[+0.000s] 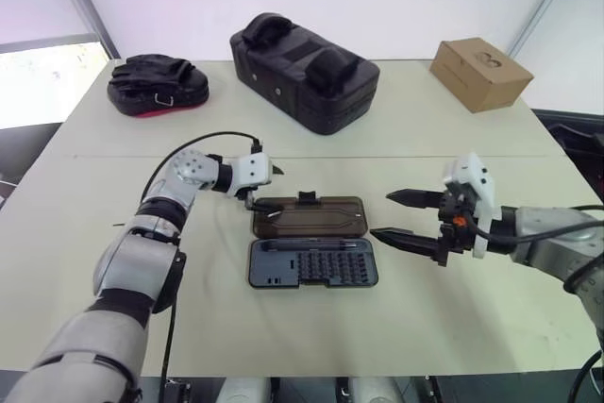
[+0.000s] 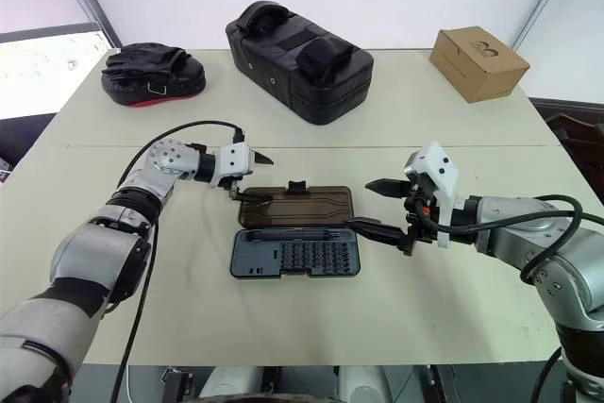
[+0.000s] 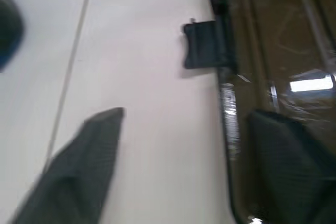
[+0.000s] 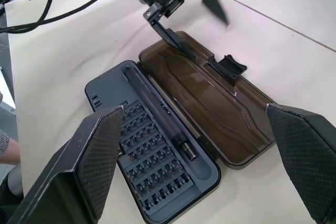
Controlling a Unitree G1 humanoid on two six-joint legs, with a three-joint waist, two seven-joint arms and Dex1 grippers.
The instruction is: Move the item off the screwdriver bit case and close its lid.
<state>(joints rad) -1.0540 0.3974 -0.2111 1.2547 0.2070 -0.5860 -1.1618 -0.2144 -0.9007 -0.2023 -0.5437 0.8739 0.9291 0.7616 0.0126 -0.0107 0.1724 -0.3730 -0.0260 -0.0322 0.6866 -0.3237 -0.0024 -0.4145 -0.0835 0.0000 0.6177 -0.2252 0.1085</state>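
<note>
The screwdriver bit case point(image 1: 313, 265) lies open on the table in front of me, its dark tray of bits nearest me. The smoky lid point(image 1: 310, 218) is folded flat behind the tray, with its black tab point(image 1: 307, 198) on the far edge. Nothing rests on the tray or the lid, and the item is out of view. My left gripper point(image 1: 267, 188) is open at the lid's left end, with one finger point(image 3: 283, 161) over the lid's corner and the other over bare table. My right gripper point(image 1: 381, 215) hangs open and empty just right of the case.
A big black padded bag point(image 1: 304, 61) stands at the back centre. A black and red mitt point(image 1: 158, 85) lies at the back left, a cardboard box point(image 1: 479, 73) at the back right. A black cable point(image 1: 203, 139) loops over my left wrist.
</note>
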